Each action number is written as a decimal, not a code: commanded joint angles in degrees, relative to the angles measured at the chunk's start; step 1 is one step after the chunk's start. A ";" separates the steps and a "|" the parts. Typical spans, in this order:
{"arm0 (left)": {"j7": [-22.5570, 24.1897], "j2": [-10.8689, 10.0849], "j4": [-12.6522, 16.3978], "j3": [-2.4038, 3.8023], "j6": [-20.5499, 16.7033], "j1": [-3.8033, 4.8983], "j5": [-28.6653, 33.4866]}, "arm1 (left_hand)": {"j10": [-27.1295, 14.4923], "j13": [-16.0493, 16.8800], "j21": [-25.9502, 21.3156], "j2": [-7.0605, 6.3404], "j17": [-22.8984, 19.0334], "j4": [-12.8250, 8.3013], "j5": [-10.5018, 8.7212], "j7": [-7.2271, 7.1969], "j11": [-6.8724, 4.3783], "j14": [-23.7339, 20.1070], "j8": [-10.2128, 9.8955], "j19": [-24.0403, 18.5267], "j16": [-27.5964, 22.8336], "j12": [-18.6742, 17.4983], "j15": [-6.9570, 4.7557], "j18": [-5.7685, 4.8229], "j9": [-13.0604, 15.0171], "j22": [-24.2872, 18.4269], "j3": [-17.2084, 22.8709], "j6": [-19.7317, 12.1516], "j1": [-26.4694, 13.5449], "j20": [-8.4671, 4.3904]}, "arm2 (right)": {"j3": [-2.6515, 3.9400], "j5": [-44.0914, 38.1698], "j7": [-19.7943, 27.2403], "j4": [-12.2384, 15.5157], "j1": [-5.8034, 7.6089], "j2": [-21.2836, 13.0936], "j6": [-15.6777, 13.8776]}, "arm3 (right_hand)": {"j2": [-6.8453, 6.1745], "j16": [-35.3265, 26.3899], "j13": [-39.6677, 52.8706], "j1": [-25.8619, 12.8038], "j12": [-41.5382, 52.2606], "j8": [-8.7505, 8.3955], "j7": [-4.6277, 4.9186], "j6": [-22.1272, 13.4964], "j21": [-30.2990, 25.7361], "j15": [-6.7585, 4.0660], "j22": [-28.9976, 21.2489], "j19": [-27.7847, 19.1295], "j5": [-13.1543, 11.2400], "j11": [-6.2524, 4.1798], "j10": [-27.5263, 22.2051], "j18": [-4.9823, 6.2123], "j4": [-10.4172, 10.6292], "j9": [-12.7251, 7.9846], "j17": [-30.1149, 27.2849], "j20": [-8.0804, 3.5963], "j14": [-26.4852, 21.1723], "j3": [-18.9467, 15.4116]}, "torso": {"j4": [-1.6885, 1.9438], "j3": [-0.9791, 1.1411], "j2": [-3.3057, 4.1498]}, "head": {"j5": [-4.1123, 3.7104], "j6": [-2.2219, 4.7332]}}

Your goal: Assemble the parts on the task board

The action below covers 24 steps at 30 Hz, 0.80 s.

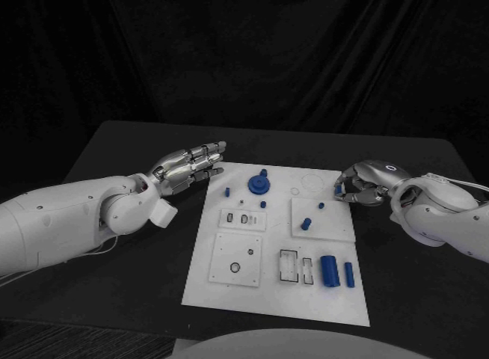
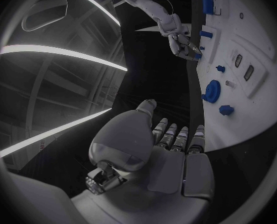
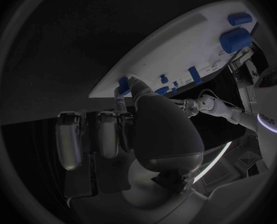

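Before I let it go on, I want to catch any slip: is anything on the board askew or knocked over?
Nothing stands out. The task board lies flat on the table, the blue parts sit in place on it, and the right hand pinches a small blue part at its edge. The left hand holds nothing.

We see the task board in the middle of the counter. Our left hand lies beside its far left corner, our right hand at its right edge, with two cylinders on its near right part.

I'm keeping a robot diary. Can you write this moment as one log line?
left hand: open, beside task board | right hand: pinching small blue part at board edge | large blue cylinder: lying on board
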 commanded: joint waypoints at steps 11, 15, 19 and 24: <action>0.61 -0.14 0.32 0.05 0.29 -0.17 0.06 | -0.04 0.02 0.18 0.19 0.02 -0.22 0.33 0.31 0.00 -0.02 0.25 0.06 0.07 0.12 0.56 0.54 0.04 0.09 0.24 0.38 -0.38 0.43 | 0.10 -0.23 0.59 5.93 0.89 -2.26 -8.83 | 1.01 0.15 15.08 0.18 0.15 1.09 -0.10 0.75 0.14 -0.39 15.09 5.85 4.23 -0.30 6.01 -0.91 -0.70 3.45 15.09 -0.52 6.12 0.63 | 0.20 -0.01 -0.04 | 0.95 0.27; 0.76 -0.42 0.78 0.05 -0.15 -0.17 0.06 | 0.03 0.06 0.21 -0.01 0.03 -0.40 0.34 0.25 0.02 0.02 0.32 0.11 0.09 0.27 0.55 0.55 0.06 0.11 0.31 0.50 -0.35 0.43 | 0.12 -0.23 0.00 9.78 1.91 -3.09 -9.49 | 0.90 0.15 15.08 -0.06 0.15 1.03 -0.03 0.64 0.14 -0.33 15.09 5.85 4.40 -0.27 6.01 -0.91 -0.61 3.60 15.09 -0.49 6.12 0.56 | 0.27 0.02 0.10 | 1.02 0.20; 1.40 -0.59 1.09 0.05 -0.60 -0.17 0.06 | 0.05 0.06 0.21 -0.08 0.04 -0.48 0.35 0.20 0.04 0.03 0.35 0.11 0.10 0.30 0.54 0.56 0.07 0.11 0.33 0.55 -0.34 0.44 | 0.11 -0.23 -0.35 13.50 2.44 -3.12 -9.39 | 0.65 0.15 15.08 -0.10 0.15 0.96 -0.06 0.51 0.14 -0.31 15.09 5.85 4.47 -0.24 6.01 -0.91 -0.72 3.76 15.09 -0.46 6.12 0.52 | 0.05 0.01 0.07 | 1.12 -0.34; 2.40 -0.68 1.29 0.05 -0.90 -0.18 0.06 | 0.28 0.12 0.32 -0.10 0.10 -1.04 0.91 0.17 -0.08 0.19 0.56 0.31 0.20 0.66 0.51 0.61 0.11 0.18 0.75 0.84 -0.20 0.41 | 0.09 -0.23 -1.18 16.43 2.03 -1.90 -7.67 | 0.26 0.15 15.08 -0.35 0.15 0.86 0.09 0.46 0.14 -0.19 15.09 5.85 3.35 -0.18 6.01 -0.91 -0.82 4.20 15.09 -0.37 6.12 0.39 | -0.13 0.03 0.24 | 1.37 -0.45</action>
